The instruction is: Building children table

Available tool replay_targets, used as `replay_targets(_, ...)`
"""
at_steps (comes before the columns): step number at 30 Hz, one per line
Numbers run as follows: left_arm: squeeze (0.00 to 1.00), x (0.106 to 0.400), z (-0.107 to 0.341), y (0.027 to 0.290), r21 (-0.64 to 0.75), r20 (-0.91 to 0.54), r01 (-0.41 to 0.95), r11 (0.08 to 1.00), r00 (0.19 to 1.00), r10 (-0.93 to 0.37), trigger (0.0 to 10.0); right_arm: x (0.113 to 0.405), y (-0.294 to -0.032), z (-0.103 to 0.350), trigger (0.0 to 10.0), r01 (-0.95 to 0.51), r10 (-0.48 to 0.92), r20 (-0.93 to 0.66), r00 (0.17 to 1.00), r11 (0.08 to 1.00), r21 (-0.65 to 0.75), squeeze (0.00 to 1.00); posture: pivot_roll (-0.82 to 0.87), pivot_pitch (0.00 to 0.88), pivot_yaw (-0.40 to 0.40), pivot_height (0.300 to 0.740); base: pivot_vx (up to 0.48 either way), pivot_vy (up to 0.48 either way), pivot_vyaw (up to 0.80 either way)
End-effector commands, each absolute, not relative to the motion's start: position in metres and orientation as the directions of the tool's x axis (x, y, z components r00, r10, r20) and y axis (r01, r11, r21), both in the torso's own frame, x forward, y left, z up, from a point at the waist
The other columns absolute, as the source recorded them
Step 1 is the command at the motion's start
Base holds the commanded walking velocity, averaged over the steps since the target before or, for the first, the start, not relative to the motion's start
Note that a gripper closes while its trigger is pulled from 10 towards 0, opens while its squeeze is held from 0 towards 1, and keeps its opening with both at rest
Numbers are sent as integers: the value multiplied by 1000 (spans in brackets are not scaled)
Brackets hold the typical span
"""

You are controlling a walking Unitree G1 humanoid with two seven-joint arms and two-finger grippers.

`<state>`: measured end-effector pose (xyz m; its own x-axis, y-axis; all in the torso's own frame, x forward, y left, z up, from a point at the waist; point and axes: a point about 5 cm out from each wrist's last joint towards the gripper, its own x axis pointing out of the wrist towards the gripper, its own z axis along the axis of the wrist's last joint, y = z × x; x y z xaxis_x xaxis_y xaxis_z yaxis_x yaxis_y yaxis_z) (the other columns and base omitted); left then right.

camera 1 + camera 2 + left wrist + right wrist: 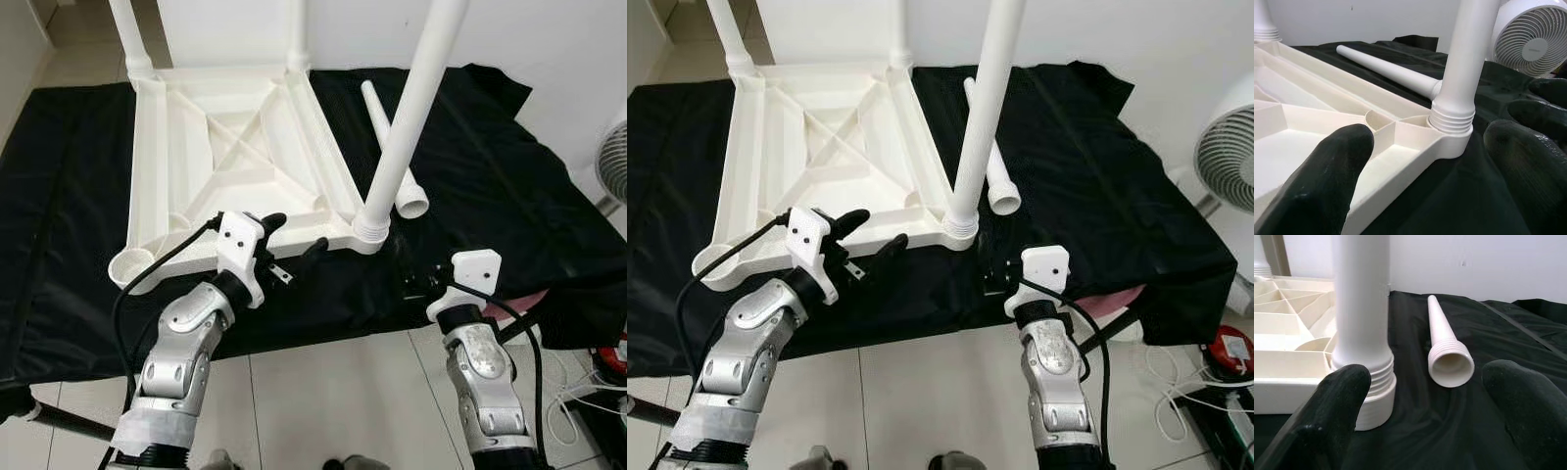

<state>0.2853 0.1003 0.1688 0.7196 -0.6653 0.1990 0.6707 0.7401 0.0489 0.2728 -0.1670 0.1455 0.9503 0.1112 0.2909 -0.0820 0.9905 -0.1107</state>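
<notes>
**Desk:** Any brands or writing you can read?

**Me:** None I can make out. The white fan (1534, 36) has a small badge at its hub, too blurred to read.

**Desk:** Where's the table?

**Me:** The white plastic tabletop (230, 166) lies upside down on a black cloth (490, 186), ribs facing up. The cloth covers a low platform; I can't tell what is under it. Three legs stand in corner sockets: the near-right leg (411, 108) rises straight up, threaded at its base, and two more stand at the far corners. The near-left socket (130, 262) has no leg in it. A loose leg (392, 147) lies flat on the cloth just beside the tabletop's right edge, open threaded end toward me.

**Desk:** And the claws?

**Me:** My left claw (291, 240) is spread open at the tabletop's near edge, one finger over the rim, the other down on the cloth side. It holds nothing. My right claw (1425, 396) is open wide too, holding nothing, low over the cloth near the standing leg's base, with the loose leg's mouth showing between its fingers.

**Desk:** The room?

**Me:** Pale tiled floor (333, 392) below, white walls behind, the fan off to my right, and white cables (1176, 392) on the tiles there.
</notes>
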Motion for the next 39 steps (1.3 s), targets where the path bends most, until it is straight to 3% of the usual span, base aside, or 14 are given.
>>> replay_targets(1,0,289,169,107,20,209,577,816,796,-568,10000,274,-170,143,10000,-78,112,286,952,989,-126,0,-23,66,-23,740,0,0,0)
replay_targets(8,0,287,171,108,68,207,588,806,782,-588,10000,278,-172,146,10000,-73,110,295,949,988,-133,0,-18,64,-22,740,0,0,0)
replay_targets(9,0,287,171,109,88,205,585,806,781,-589,10000,278,-171,146,10000,-98,126,299,946,989,-109,1000,-17,63,-20,740,0,0,0)
replay_targets(14,0,288,169,107,117,180,602,790,770,-613,10000,279,-171,148,10000,-118,145,306,941,987,-108,1000,-17,62,-23,740,0,0,0)
replay_targets(16,0,289,167,105,162,159,605,779,763,-626,10000,281,-171,148,10000,-114,149,300,942,985,-132,0,-16,59,-26,740,0,0,0)
replay_targets(26,0,295,158,104,232,78,583,779,787,-612,10000,285,-168,149,10000,-149,189,295,937,977,-154,0,-12,59,-33,740,0,0,0)
replay_targets(39,0,323,145,123,315,-76,431,845,899,-431,10000,284,-166,147,10000,-161,200,294,935,975,-150,0,-23,50,-21,740,0,0,0)
